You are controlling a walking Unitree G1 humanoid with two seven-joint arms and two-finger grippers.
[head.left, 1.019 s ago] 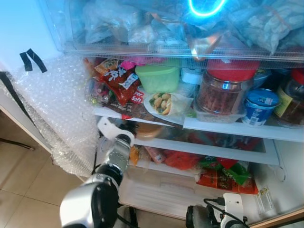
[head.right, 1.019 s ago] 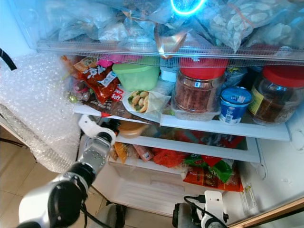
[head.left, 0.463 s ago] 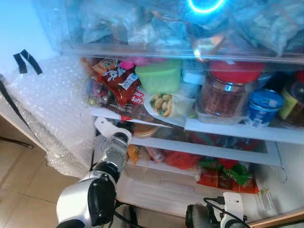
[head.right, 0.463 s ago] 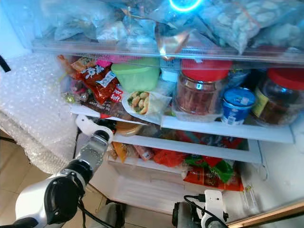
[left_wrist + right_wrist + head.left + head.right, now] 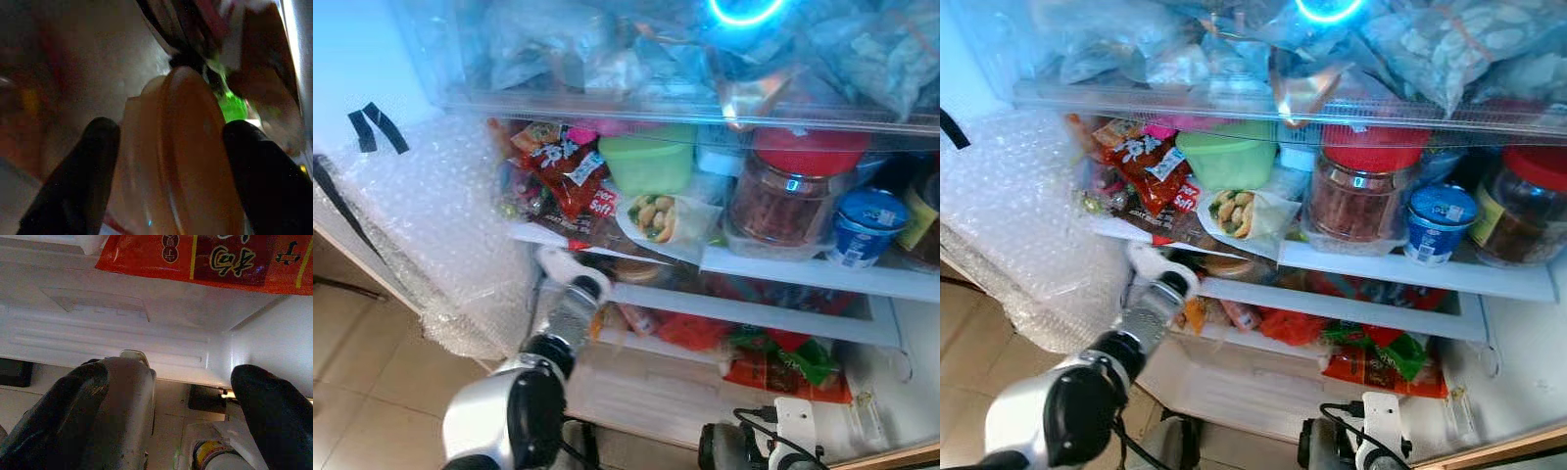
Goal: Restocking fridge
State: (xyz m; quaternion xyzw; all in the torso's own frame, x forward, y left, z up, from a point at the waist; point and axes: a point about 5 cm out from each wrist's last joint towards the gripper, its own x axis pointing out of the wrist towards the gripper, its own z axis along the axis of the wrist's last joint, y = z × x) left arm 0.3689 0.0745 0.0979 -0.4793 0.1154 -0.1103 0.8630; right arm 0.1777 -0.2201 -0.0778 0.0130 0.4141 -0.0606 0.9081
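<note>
Bubble wrap [image 5: 431,235] covers the wall at the fridge's left edge, with black tape [image 5: 374,125] stuck above it. The left arm [image 5: 509,421] reaches up from the lower left into the second shelf's [image 5: 744,313] left end, just under the front edge of the shelf [image 5: 803,269] above. In the left wrist view the left gripper [image 5: 168,161] has its fingers [image 5: 83,176] spread apart on either side of an orange tub [image 5: 181,161]; whether they press on it cannot be told. From the head that tub [image 5: 641,271] shows as a tan lid tucked at the left end of the second shelf.

On the upper shelf, from the left edge: red snack bags [image 5: 563,176], a green box [image 5: 651,162] behind them, a wrap [image 5: 656,217] in white paper at the front edge, a red-lidded jar [image 5: 793,191], a blue cup [image 5: 865,225], and a second jar [image 5: 1523,211] at the right edge. A clear drawer [image 5: 705,59] of bagged food sits above, with a blue ring light [image 5: 744,12] reflected in it.

Below the second shelf lie more packets: an orange one [image 5: 1195,313], red ones [image 5: 690,328], and a red and green bag [image 5: 788,357] toward the right, over a white drawer [image 5: 646,387].

The right gripper [image 5: 166,411] hangs low by the fridge's bottom right corner, fingers [image 5: 274,416] wide apart, holding nothing, beneath a red packet [image 5: 205,257].
</note>
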